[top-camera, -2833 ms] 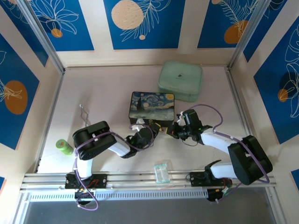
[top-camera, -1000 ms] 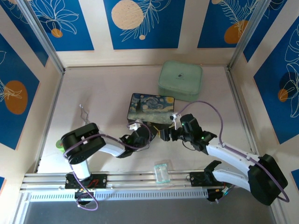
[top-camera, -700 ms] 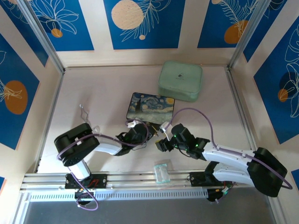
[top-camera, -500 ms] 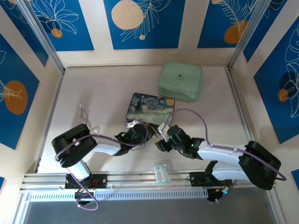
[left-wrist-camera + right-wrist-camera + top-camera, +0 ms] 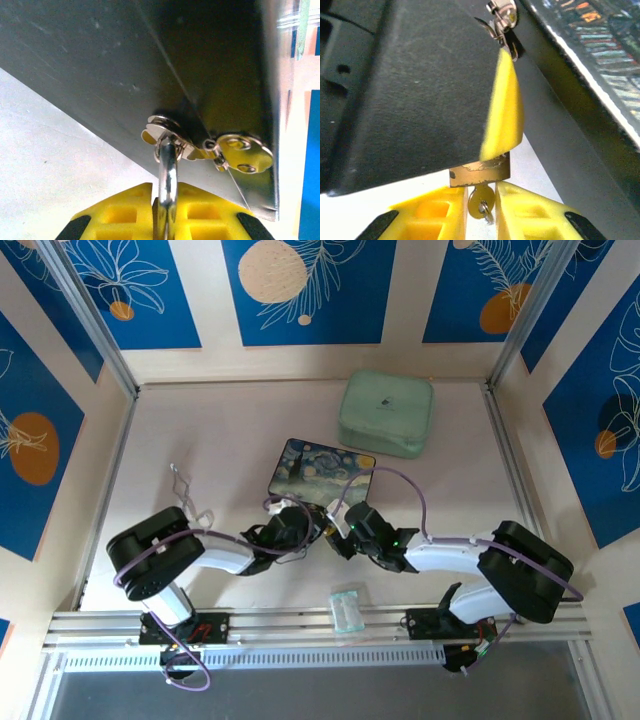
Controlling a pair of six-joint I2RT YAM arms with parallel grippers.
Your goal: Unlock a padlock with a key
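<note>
The brass padlock [image 5: 480, 172] hangs by its silver shackle [image 5: 167, 185] from the metal hasp [image 5: 165, 131] on the front of the Starry Night painted box [image 5: 322, 469]. My left gripper [image 5: 167, 212] is shut on the shackle, just below the hasp. In the right wrist view the key [image 5: 481, 201] sits in the keyhole under the padlock's body, its round head and small ring between my right gripper's [image 5: 481, 210] yellow fingers [image 5: 435, 215], which are closed in on it. In the top view both grippers meet at the padlock [image 5: 326, 530] in front of the box.
A mint-green zip case [image 5: 386, 412] lies behind the box at the back right. Silver tongs [image 5: 184, 486] lie behind the left arm. A clear plastic packet [image 5: 347, 608] rests near the front rail. Blue patterned walls enclose the table.
My right gripper has swung left and forward, closing up against the left gripper at the padlock. The left arm drew back a little, and the painted box turned slightly.
</note>
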